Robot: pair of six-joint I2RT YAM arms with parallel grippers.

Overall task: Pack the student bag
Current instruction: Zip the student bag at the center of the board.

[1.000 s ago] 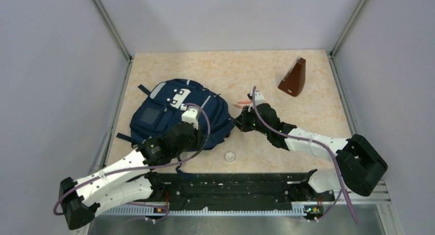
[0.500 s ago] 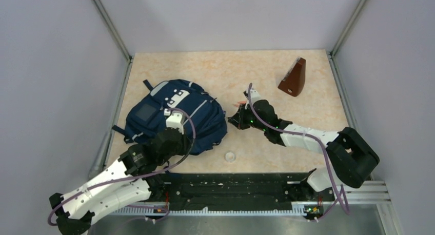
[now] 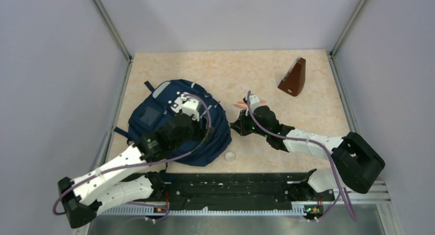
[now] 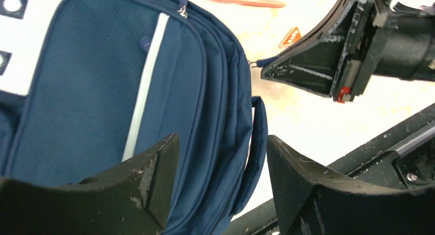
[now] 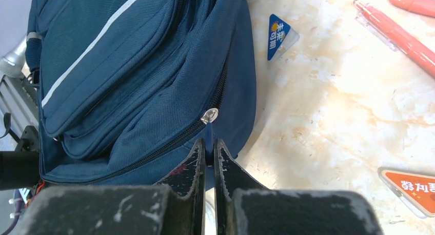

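**Student bag** (image 3: 149, 117): navy backpack, lying flat at the left-centre of the table (image 3: 231, 71). Its zippered side faces right. The main zip appears mostly closed, and nothing is visibly packed.

**Zipper pull tab** (image 4: 261, 62): on the bag's right edge, drawn taut from the silver slider (image 5: 209, 115).

**Right tool** (image 5: 209, 148): clenched on the pull tab, low at the bag's right edge.

**Left tool** (image 4: 221, 140): released, with fingers spread over the bag's right flank near the carry handle (image 4: 254, 153). Whether it presses on the fabric cannot be told.

**Loose items:**
- Blue triangular tag (image 5: 277, 35), just beside the bag.
- Red pen (image 5: 395, 32), farther right.
- Orange triangular tag (image 5: 410, 186), near the right tool.
- Small white disc (image 3: 230, 156), near the bag's near-right edge.
- Brown wedge (image 3: 293, 77), well apart at far right.

**Hazards (judged):**
- With nothing gripping the bag, a pull on the tab may drag the whole bag rather than run the slider.
- The thin tab may slip from the pinch if the pull is oblique.
- The slider may jam where the zip curves or the fabric folds.
- A sliding bag could sweep away the blue tag or the white disc.
- The two tools are close together, so a collision is possible.
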